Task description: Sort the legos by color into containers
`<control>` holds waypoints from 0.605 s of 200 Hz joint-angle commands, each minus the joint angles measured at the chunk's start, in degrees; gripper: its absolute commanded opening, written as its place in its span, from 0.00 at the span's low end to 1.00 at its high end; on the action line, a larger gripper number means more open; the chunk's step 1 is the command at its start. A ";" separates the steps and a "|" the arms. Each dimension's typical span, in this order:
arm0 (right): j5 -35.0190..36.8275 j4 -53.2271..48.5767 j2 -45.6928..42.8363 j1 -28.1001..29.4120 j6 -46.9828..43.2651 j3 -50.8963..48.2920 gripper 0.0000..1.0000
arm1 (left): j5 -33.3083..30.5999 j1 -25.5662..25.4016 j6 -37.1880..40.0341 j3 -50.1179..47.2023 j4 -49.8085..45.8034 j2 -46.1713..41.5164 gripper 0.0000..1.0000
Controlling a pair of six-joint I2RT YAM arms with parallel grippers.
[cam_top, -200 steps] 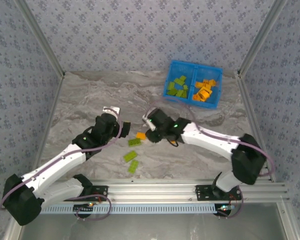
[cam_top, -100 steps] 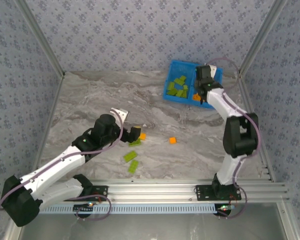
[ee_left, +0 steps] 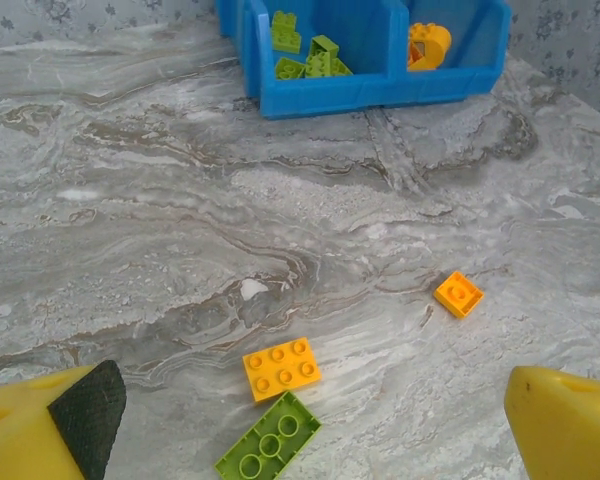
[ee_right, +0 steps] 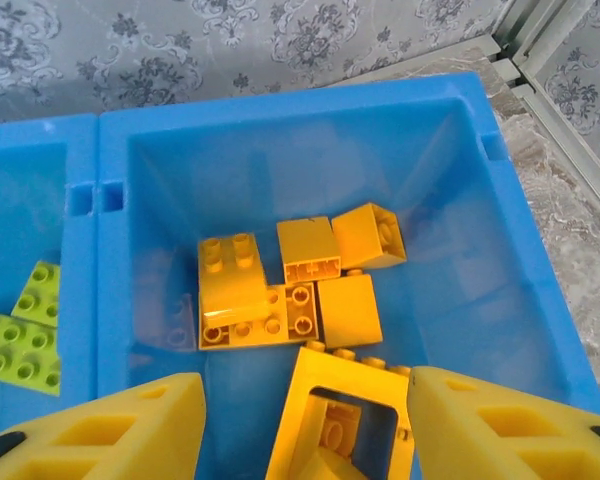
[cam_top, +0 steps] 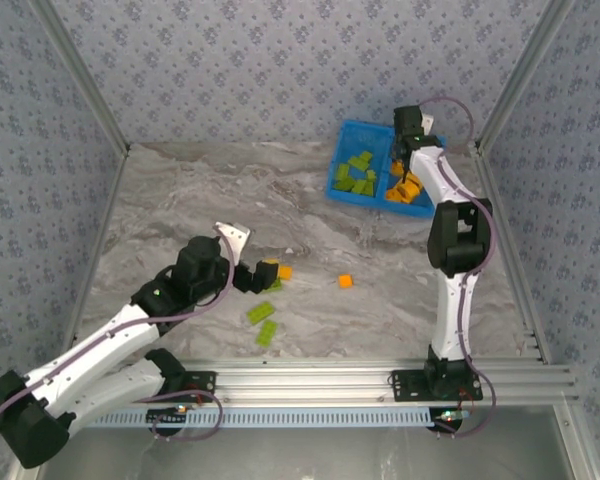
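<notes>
Right jaws (ee_right: 305,425) stand apart, empty, over the tray's (ee_right: 310,140) orange side; my left jaws (ee_left: 315,425), wide open too, hover above the surface (ee_left: 180,200). Most legos (ee_right: 240,290) look sorted; two orange and three green lie loose near my left jaws.

Loads of bare marble table (cam_top: 180,200) between the blue tray (ee_left: 360,95) and the small orange brick (ee_left: 458,294), nothing in the way there. That little one sits alone with room all round. The orange brick (ee_left: 280,368) and green brick (ee_left: 270,448) are corner to corner, so no gap to squeeze into. In the right compartment (ee_right: 450,200) the orange pile (ee_right: 290,285) and frame piece (ee_right: 340,420) crowd the middle. The floor's bare along the far and right walls, and the divider (ee_right: 85,200) hems the left.
</notes>
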 commanded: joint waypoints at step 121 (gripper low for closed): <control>-14.44 -3.63 -38.83 26.24 -1.79 -49.81 0.76 | 1.62 -0.31 3.82 2.53 5.89 7.87 0.99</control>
